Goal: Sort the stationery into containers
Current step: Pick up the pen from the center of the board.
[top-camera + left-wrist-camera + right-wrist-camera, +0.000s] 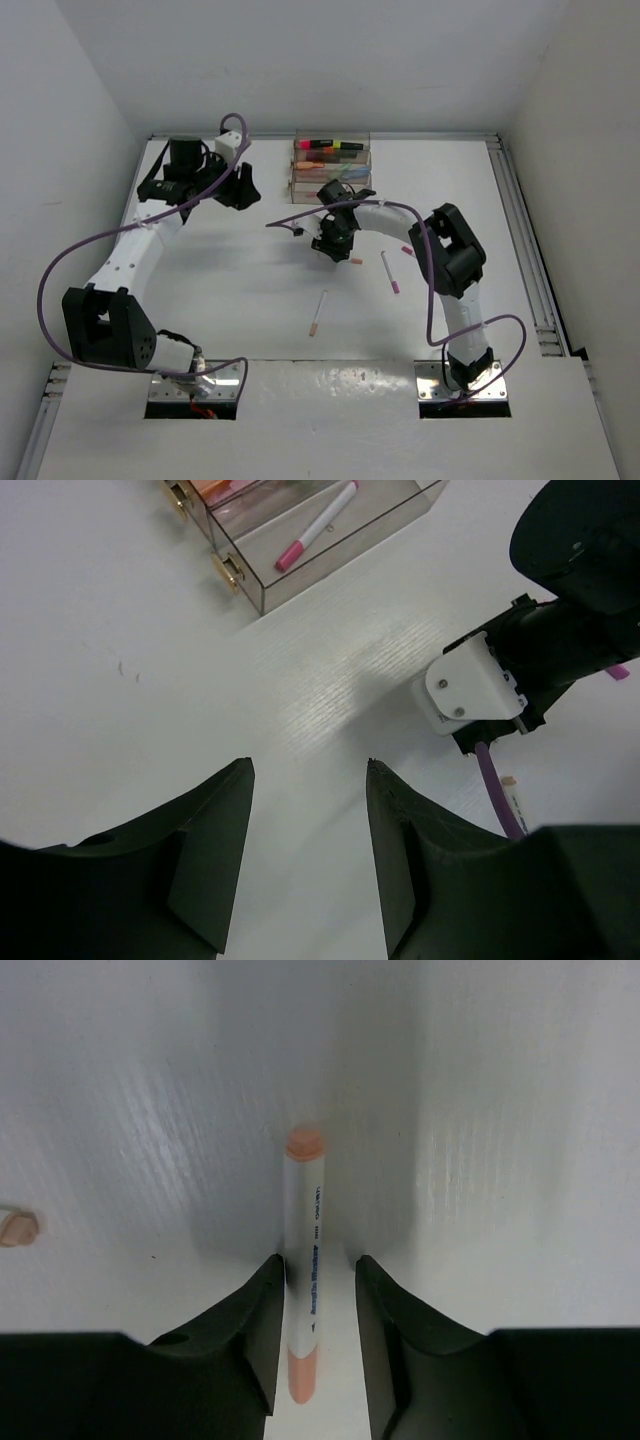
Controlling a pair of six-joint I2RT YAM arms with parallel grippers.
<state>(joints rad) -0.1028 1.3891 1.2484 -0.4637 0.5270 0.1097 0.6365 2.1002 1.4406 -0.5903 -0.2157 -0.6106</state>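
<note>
Near us, an orange-tipped pen (317, 314) and a pink-tipped pen (389, 271) lie loose on the table (220, 290). Farther on, the right gripper (318, 1262) has its fingers a little apart around a white pen (303, 1210), maybe touching one side. Far back, the left gripper (308, 767) is spread open, left of the trays (331, 168).

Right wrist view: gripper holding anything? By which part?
Nothing clamped. The right gripper straddles the white pen near its camera-side peach end, but a gap shows beside one finger. The left gripper is open and empty.
</note>
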